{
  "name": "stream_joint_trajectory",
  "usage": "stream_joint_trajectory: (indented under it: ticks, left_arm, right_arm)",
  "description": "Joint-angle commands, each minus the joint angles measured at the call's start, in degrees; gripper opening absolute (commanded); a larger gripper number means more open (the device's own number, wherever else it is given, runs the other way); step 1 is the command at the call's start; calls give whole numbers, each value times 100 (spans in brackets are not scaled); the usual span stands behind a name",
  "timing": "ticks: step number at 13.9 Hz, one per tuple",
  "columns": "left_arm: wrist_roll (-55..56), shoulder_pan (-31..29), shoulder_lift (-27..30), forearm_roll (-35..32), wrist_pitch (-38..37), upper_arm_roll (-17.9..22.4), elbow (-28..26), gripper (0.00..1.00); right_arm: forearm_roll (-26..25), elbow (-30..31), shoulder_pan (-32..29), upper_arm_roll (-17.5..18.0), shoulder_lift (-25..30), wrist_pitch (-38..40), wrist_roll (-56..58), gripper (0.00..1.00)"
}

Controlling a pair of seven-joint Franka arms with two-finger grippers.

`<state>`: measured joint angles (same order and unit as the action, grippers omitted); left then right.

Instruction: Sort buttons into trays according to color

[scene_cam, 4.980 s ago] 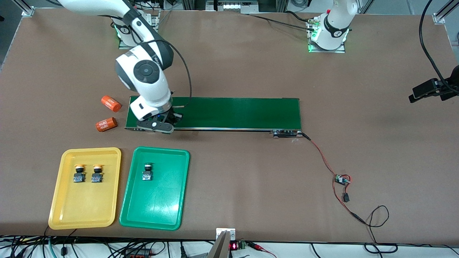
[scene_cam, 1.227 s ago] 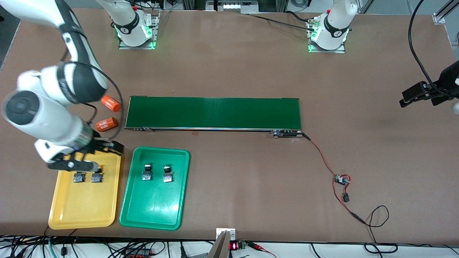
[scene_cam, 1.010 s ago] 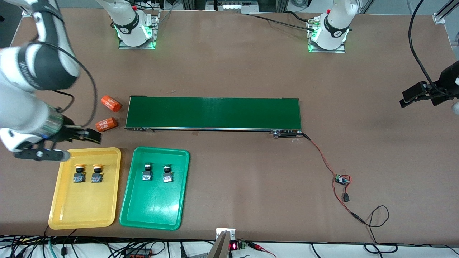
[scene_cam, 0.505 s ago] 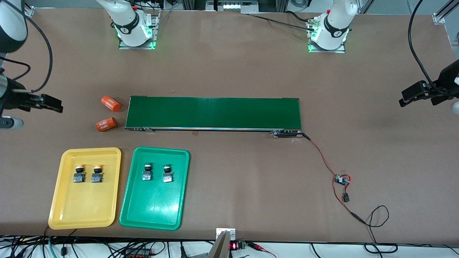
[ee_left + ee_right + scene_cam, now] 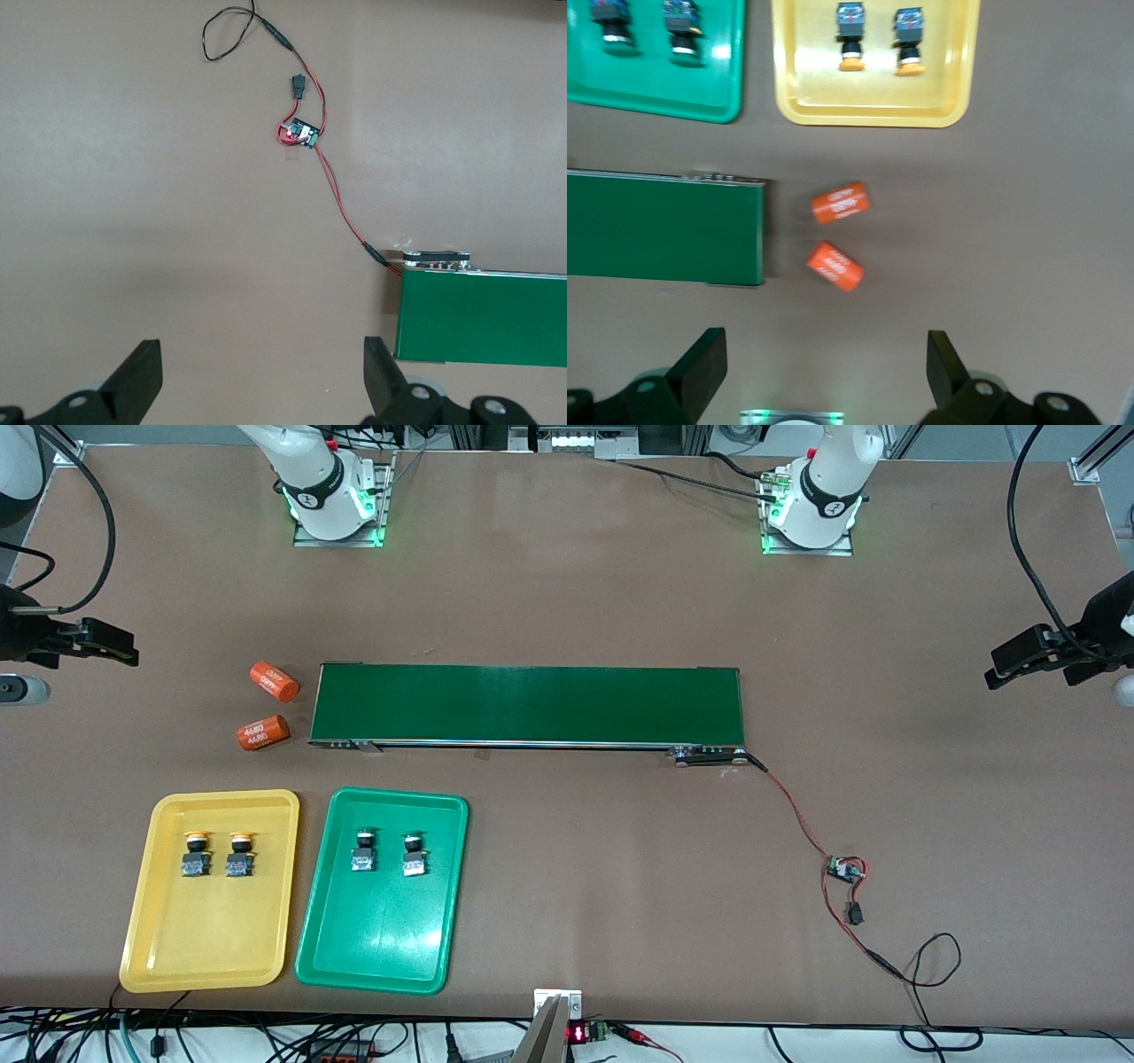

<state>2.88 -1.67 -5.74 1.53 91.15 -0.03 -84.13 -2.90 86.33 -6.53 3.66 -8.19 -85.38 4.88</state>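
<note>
Two yellow-capped buttons [image 5: 196, 854] [image 5: 240, 854] lie side by side in the yellow tray [image 5: 208, 939]. Two green-capped buttons [image 5: 363, 850] [image 5: 413, 855] lie side by side in the green tray [image 5: 381, 939]. The right wrist view shows both trays, green [image 5: 656, 88] and yellow [image 5: 868, 93], with their buttons. My right gripper [image 5: 111, 645] [image 5: 826, 345] is open and empty, up over bare table at the right arm's end. My left gripper [image 5: 1010, 664] [image 5: 261, 350] is open and empty, waiting over bare table at the left arm's end.
A long dark-green conveyor belt [image 5: 529, 704] lies mid-table, farther from the front camera than the trays. Two orange cylinders [image 5: 274, 680] [image 5: 263, 732] lie off its end toward the right arm. A red-and-black wire leads to a small circuit board [image 5: 844, 868] [image 5: 299, 135].
The second green-capped button now lies in the green tray. My right arm has swung from over the trays out to its end of the table. The left arm has hardly moved.
</note>
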Motion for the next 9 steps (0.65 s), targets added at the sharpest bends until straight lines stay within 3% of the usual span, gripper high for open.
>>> stream_joint_trajectory:
  ticks: [1, 9]
  left_arm:
    - [-130, 27, 64, 5, -28, 12, 2, 100]
    - [-130, 18, 64, 5, -54, 21, 2, 100]
  right_arm:
    - [281, 191, 55, -181, 195, 4, -277, 100]
    - [211, 200, 46, -217, 257, 233, -277, 100]
